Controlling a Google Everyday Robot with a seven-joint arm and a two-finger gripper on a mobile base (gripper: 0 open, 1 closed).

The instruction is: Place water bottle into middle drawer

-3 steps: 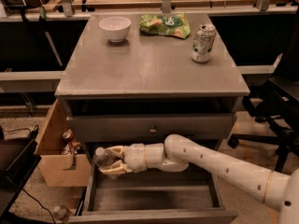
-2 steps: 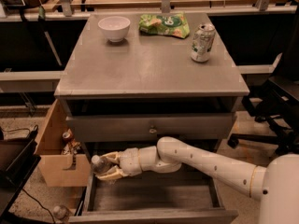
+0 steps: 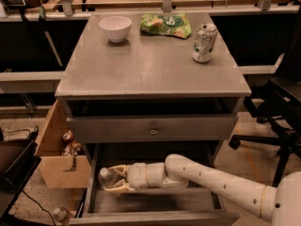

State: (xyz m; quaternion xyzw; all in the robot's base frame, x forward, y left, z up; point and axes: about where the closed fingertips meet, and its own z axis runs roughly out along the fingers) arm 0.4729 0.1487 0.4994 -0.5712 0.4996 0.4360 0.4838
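The water bottle point(image 3: 105, 177) is clear plastic and lies sideways in my gripper point(image 3: 114, 179), at the left end of the open middle drawer point(image 3: 155, 205). The gripper's pale fingers point(image 3: 116, 169) are closed around the bottle, just above the drawer's grey floor. My white arm point(image 3: 211, 182) reaches in from the lower right, across the drawer. Most of the bottle's body is hidden by the fingers.
On the cabinet top point(image 3: 150, 69) stand a white bowl point(image 3: 115, 28), a green snack bag point(image 3: 165, 25) and a green-and-white soda can point(image 3: 204, 42). A closed drawer with a knob point(image 3: 153, 130) sits above the open one. A cardboard box point(image 3: 54, 161) stands left, an office chair point(image 3: 282, 112) right.
My gripper, with the bottle in it, has moved lower into the left end of the open drawer. The things on the cabinet top have not moved.
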